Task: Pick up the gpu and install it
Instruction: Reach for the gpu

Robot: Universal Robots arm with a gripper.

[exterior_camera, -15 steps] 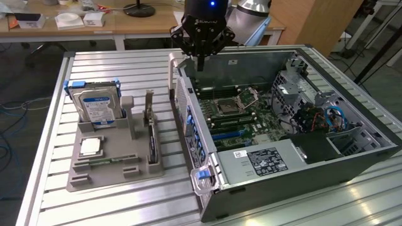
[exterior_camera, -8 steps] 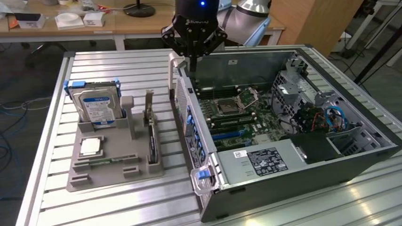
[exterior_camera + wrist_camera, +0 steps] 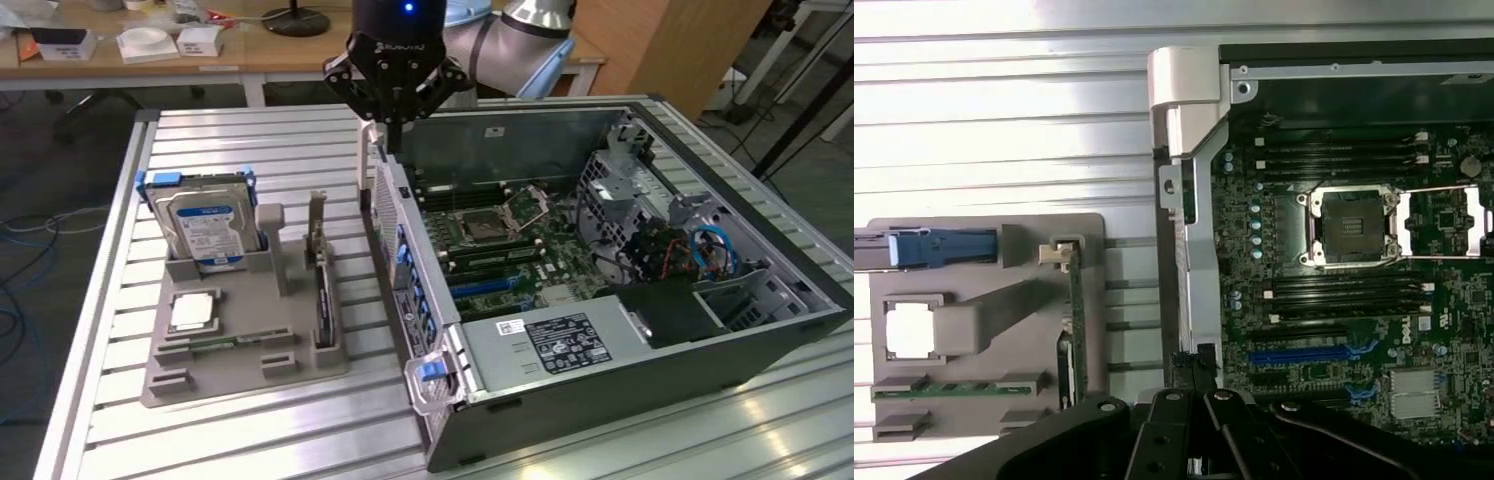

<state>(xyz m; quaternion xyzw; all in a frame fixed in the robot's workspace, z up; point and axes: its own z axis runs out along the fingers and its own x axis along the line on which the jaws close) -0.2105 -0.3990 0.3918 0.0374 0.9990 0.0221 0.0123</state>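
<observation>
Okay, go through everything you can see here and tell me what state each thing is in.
hand: shut, above the case's wall nearest the tray.
gpu: standing on edge in the grey tray, not picked up.
hard drive: upright in the tray's holder.
computer case: lying on its side, open.
processor socket: retaining frame flipped open.

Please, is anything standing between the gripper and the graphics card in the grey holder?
Nothing visible does. The graphics card stands on edge in the grey holder, its top edge uncovered. The gripper hangs shut above the computer case's side wall, next to the holder.
</observation>
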